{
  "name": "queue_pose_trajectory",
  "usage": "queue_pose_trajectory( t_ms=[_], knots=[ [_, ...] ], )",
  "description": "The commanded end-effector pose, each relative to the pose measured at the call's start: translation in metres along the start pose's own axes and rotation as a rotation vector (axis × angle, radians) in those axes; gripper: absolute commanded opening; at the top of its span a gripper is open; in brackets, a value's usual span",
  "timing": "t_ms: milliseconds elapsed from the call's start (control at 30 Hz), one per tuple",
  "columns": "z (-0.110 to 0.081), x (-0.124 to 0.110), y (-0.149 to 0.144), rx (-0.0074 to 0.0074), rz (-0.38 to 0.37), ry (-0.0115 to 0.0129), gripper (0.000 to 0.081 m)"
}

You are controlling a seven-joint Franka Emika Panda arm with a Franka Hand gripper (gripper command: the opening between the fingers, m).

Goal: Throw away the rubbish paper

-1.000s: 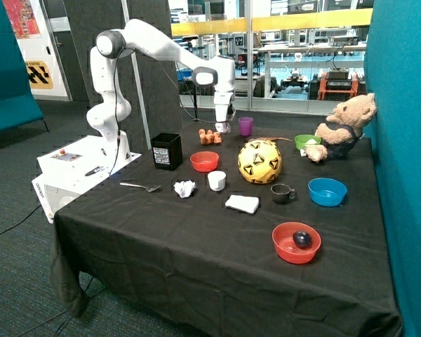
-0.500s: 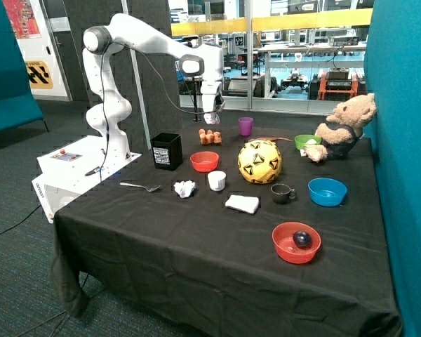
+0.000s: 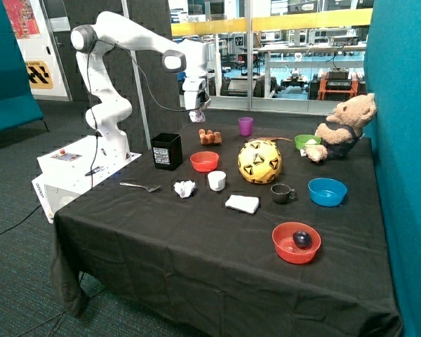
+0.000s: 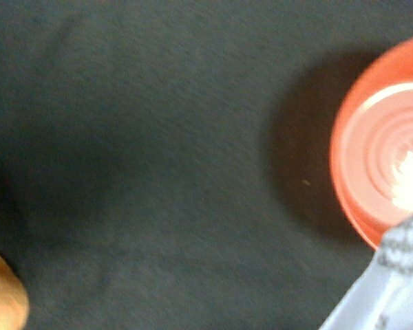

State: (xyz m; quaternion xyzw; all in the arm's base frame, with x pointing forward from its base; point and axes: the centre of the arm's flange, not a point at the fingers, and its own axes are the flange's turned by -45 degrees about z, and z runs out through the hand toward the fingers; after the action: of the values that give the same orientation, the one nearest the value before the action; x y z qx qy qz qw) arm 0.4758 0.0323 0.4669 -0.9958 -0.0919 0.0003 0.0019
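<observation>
**Inspector:** Outside view first. What is the gripper at?

**Operator:** The gripper (image 3: 196, 112) hangs high above the table's (image 3: 196, 267) far edge, between the black bin (image 3: 167, 151) and the orange lump (image 3: 210, 137). A pale scrap shows at its tip. I judge the jaws nearly closed on one paper wad (image 3: 196, 115), though the fingers themselves are hard to make out. The second wad (image 3: 184, 188) lies loose on the cloth, just beside the white cup (image 3: 216, 180), toward the near edge from the bin.

**Inspector:** Wrist view?

**Operator:** Mostly black cloth, with the red bowl (image 4: 382, 158) below. Printed, creased paper (image 4: 382, 289) juts in at the frame's edge, which fits a held wad. I see no fingers here.

**Inspector:** Handling?

**Operator:** Light, soft, compressible, not fragile. My judgement: pinch across the bulk, not a loose flap, which could tear or unfold. Being so light, it may cling to a finger on release.
</observation>
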Motion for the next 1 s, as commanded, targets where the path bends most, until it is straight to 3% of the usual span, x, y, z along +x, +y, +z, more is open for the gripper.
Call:
queue_pose_trajectory(
  t_ms=[0, 467, 600, 633, 800, 967],
  knots=[
    [-0.01, -0.033, 0.036, -0.0039, 0.038, 0.0003, 0.0],
    [-0.008, -0.091, 0.067, -0.0039, 0.122, 0.0004, 0.0],
    [-0.005, -0.099, 0.071, -0.0039, 0.142, 0.0005, 0.0],
    [-0.003, -0.101, 0.074, -0.0039, 0.113, 0.0004, 0.0],
    [0.009, -0.112, 0.079, -0.0039, 0.193, 0.0006, 0.0],
    [0.02, -0.114, 0.082, -0.0039, 0.178, 0.0005, 0.0]
  ],
)
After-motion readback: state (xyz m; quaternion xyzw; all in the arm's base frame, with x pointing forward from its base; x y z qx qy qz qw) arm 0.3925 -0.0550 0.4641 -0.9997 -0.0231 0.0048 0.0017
